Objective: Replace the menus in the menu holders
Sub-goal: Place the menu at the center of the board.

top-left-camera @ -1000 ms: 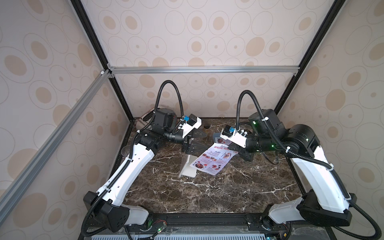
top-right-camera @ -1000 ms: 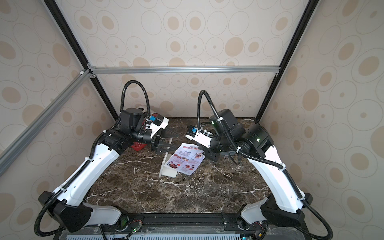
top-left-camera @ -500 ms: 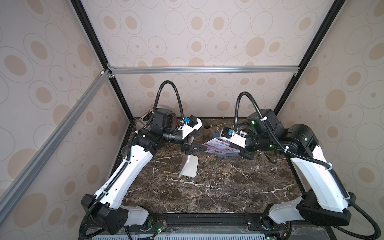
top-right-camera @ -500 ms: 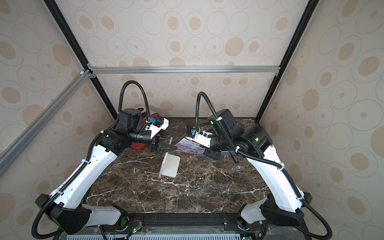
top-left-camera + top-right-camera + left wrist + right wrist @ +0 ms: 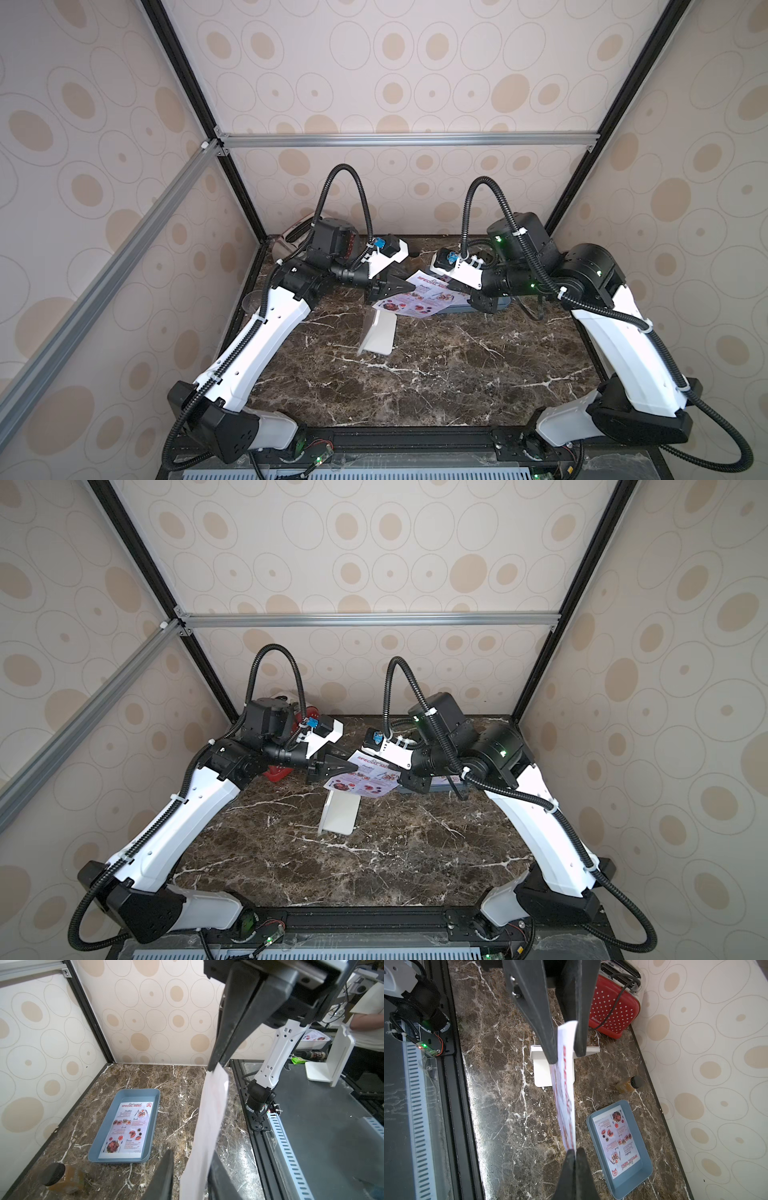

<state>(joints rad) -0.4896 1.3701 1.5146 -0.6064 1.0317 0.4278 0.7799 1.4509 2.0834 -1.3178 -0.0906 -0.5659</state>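
menu held aloft between both arms

nearest on the table, the menu holder stands on its white base. just above and behind it, the held menu spans the two arms. the right end effector is pinched together on one end, while the left end effector has its fingers apart, straddling the other end. under the right arm a second menu lies flat in the blue-grey tray. a bottle and a red dotted toaster sit near the far wall.
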